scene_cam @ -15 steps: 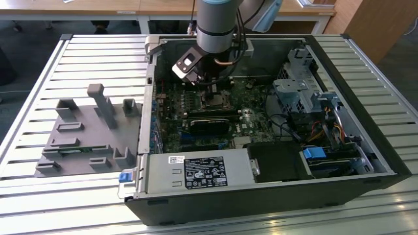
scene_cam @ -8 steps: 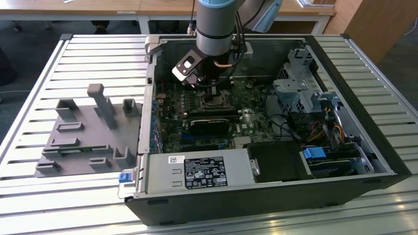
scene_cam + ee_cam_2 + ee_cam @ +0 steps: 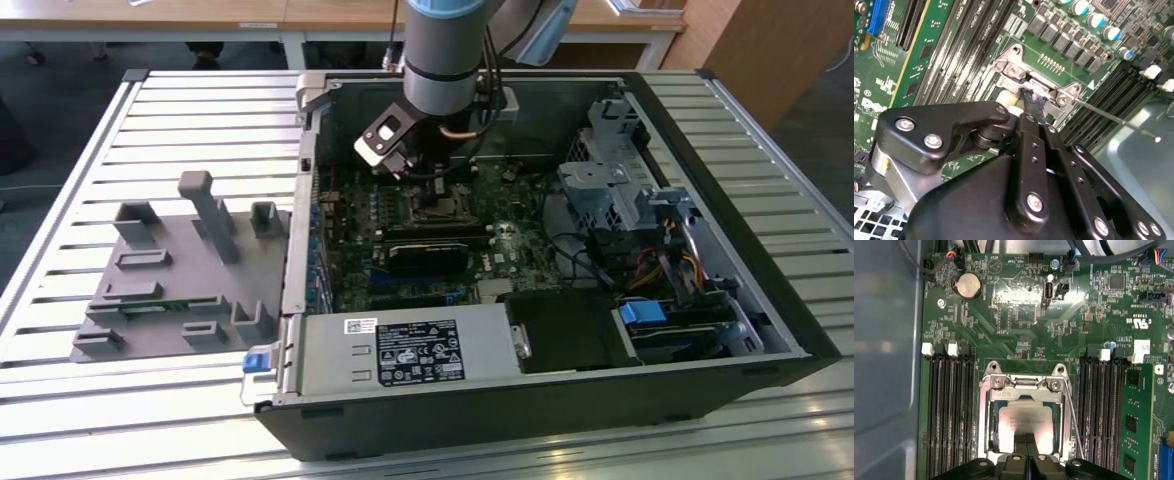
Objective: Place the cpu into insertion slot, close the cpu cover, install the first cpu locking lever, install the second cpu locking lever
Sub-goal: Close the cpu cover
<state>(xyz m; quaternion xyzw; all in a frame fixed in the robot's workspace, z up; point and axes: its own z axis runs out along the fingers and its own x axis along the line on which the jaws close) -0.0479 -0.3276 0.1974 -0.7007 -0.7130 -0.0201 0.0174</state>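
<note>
I see the jaws closed together with nothing between them, their tips low over the cpu (image 3: 1026,415) near one edge of the cpu cover (image 3: 988,415); I cannot tell if they touch it. The cpu lies flat in the insertion slot (image 3: 438,212), its pale top showing through the cover's square opening (the cover lies down over it). A thin wire lever (image 3: 1074,417) slants beside the cover. In the exterior view the arm stands over the open computer case (image 3: 534,410) on the slatted desk (image 3: 80,130).
</note>
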